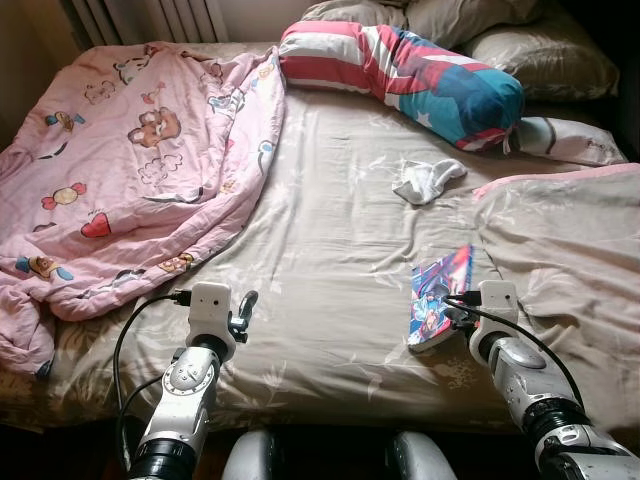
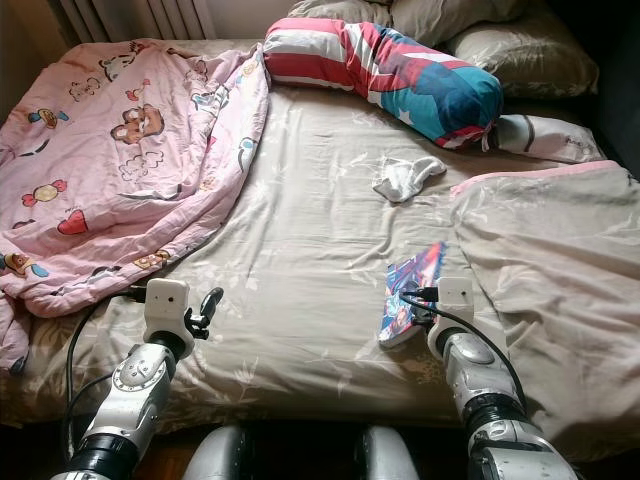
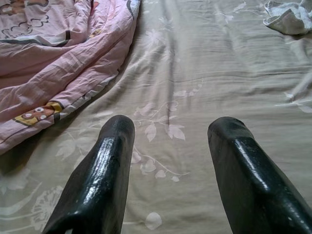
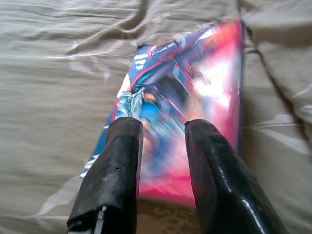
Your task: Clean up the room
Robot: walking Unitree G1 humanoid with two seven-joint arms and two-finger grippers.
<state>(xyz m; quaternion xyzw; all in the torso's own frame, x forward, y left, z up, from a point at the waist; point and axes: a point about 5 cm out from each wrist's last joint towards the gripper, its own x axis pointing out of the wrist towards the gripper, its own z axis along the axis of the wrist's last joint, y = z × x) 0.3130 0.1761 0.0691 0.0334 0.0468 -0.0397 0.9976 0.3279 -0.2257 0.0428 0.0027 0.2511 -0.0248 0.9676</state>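
A colourful comic book [image 1: 438, 295] lies on the beige bed sheet [image 1: 330, 250] toward the right front. My right gripper [image 1: 458, 312] is at the book's near right edge. In the right wrist view both fingers [image 4: 122, 161] sit over the book's cover [image 4: 195, 97] with a narrow gap between them, holding nothing. My left gripper [image 1: 243, 310] hovers open over bare sheet at the front left, beside the edge of a pink cartoon-print blanket [image 1: 130, 170]. A crumpled white cloth [image 1: 428, 180] lies mid-bed, also in the left wrist view as the white cloth [image 3: 290, 19].
A striped red, white and teal bolster [image 1: 410, 75] lies across the head of the bed, with beige pillows [image 1: 540, 55] behind it. A beige duvet [image 1: 570, 260] with a pink edge covers the right side. A radiator [image 1: 150, 18] stands behind the bed.
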